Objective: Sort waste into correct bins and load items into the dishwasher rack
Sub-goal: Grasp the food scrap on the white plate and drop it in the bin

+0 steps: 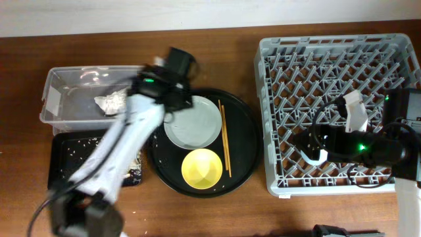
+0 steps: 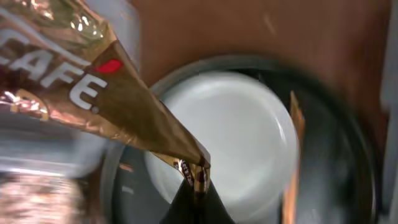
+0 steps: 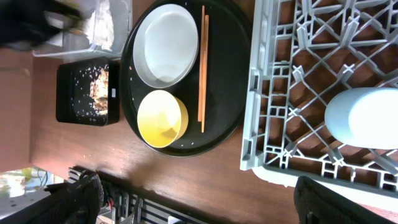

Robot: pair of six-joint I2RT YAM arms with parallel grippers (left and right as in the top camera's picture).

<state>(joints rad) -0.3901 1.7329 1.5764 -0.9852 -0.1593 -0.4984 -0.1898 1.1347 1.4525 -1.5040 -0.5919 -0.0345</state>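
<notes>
My left gripper (image 2: 199, 186) is shut on the brown-gold crinkled scrap (image 2: 93, 93), held above the left edge of the pale grey plate (image 1: 193, 122). In the overhead view it (image 1: 168, 89) hangs between the clear tub (image 1: 59, 115) and the plate. The white napkin (image 1: 110, 101) lies in the tub. The yellow bowl (image 1: 201, 168) and the chopsticks (image 1: 224, 135) lie on the round black tray (image 1: 245, 131). My right gripper (image 3: 205, 202) is open and empty over the dishwasher rack (image 1: 276, 66), beside the blue cup (image 3: 364, 118) standing in it. The pink cup is out of view.
The shallow black tray (image 1: 62, 164) with pale crumbs and brownish scraps sits in front of the clear tub, partly under my left arm. The rack fills the right side of the table. Bare wood runs along the front edge.
</notes>
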